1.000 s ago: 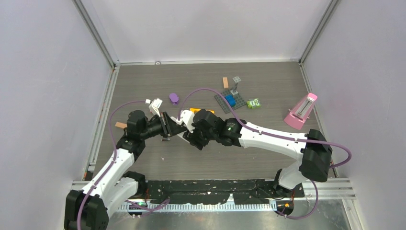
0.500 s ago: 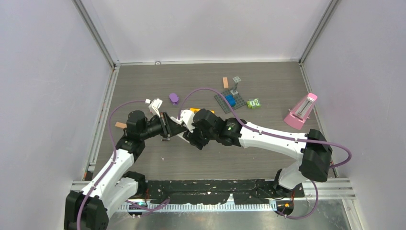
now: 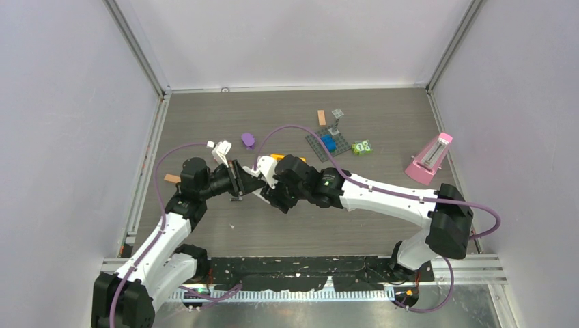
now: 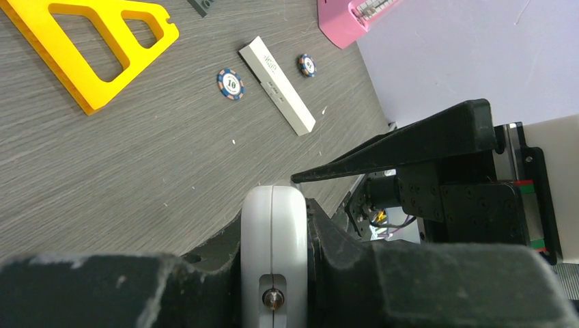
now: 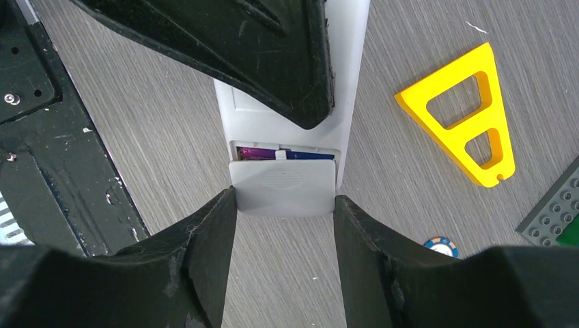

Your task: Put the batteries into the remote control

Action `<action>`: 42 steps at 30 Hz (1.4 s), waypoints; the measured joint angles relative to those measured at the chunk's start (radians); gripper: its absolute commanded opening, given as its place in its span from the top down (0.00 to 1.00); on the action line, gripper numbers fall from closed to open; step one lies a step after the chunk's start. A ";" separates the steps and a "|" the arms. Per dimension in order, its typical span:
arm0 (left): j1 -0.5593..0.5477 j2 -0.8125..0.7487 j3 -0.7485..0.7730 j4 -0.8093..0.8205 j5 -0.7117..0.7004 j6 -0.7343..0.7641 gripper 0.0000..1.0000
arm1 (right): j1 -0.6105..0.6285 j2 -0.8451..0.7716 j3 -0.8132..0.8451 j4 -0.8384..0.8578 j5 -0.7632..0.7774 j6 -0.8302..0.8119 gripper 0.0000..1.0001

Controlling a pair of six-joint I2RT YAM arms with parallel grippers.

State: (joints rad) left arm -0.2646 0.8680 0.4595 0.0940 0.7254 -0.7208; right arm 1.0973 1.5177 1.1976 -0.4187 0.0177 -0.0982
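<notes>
Pinching the cover [image 5: 283, 184] by its sides, right claw [image 5: 283, 222] half-closed, batteries [image 5: 273, 154] showing beyond. Push it straight up the remote [image 5: 273, 116] while the left claw [image 4: 274, 273] clamps tight.

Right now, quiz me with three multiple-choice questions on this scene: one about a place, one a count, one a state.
1. In the right wrist view, relative to the remote, the yellow triangle lies: A on top; B on the table to its right; C in a tool.
2. Count the poker chips in the left wrist view: A one; B two; C four.
3. The battery cover is: A missing; B fully shut; C partly on, batteries showing.
Answers: B, it lies apart on the wood; B, two flank the white bar; C, purple and blue show above its edge.
</notes>
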 measured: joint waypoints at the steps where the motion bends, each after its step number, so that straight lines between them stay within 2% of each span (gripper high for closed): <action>1: 0.000 0.000 0.000 -0.002 -0.001 0.000 1.00 | 0.000 0.002 0.001 0.000 0.000 0.000 0.63; 42: 0.005 0.025 0.000 0.003 -0.033 -0.007 1.00 | -0.013 0.055 0.040 0.002 0.023 0.024 0.62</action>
State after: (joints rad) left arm -0.2596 0.8932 0.4595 0.0971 0.6922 -0.7280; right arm 1.0843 1.5726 1.2377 -0.4171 0.0402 -0.0746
